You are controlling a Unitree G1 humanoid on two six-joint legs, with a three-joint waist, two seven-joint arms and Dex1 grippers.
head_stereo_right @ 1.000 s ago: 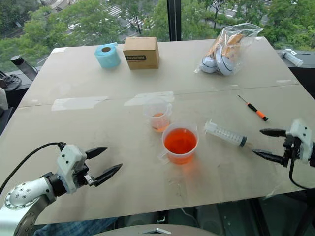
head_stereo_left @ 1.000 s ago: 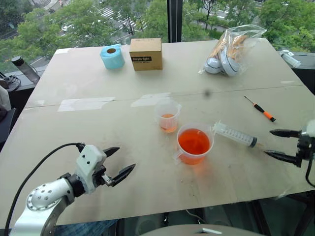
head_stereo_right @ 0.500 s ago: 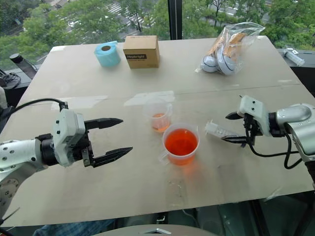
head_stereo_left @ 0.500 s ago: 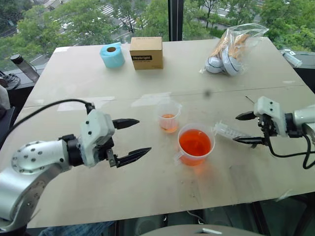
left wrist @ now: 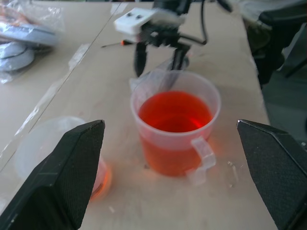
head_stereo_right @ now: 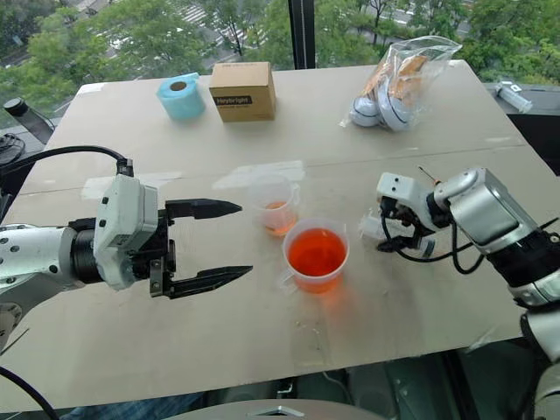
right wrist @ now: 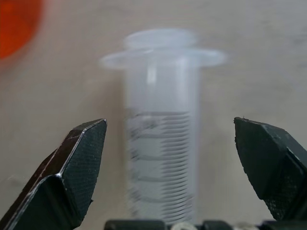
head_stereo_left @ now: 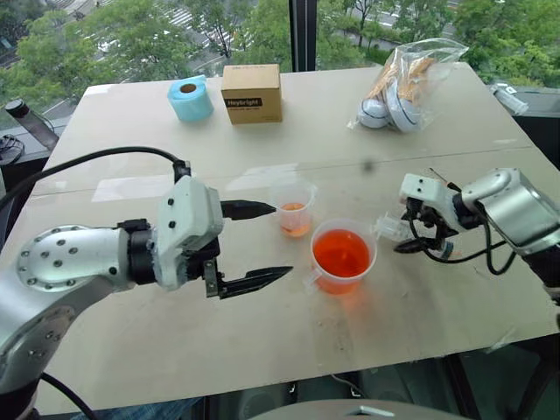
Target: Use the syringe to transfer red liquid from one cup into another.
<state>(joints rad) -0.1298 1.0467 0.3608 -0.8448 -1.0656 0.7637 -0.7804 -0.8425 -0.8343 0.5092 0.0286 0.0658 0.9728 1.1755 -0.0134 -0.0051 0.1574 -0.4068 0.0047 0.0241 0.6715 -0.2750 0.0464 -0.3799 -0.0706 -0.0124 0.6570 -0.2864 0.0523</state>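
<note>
So the right tool [head_stereo_left: 418, 229] sits at the right of the frame, pointed down over the syringe [right wrist: 160, 158], fingers spread wide on either side of the barrel and not touching it. That syringe lies flat on the bench [head_stereo_left: 131, 131], just right of the wider cup [head_stereo_left: 344, 255], which holds the red liquid [head_stereo_left: 341, 253] and sits near the middle. Just up and left of it stands the smaller cup [head_stereo_left: 295, 207] with only a little red at the bottom.

Over on the left, the left tool [head_stereo_left: 262, 242] hangs above the bench, wide open and holding nothing, tips aimed toward the two cups.

Along the top edge there's a blue tape roll [head_stereo_left: 189, 98], a cardboard box [head_stereo_left: 251, 94] and a clear plastic bag [head_stereo_left: 404, 83]. A bit of an orange-handled screwdriver [left wrist: 115, 44] pokes out behind the right tool.
</note>
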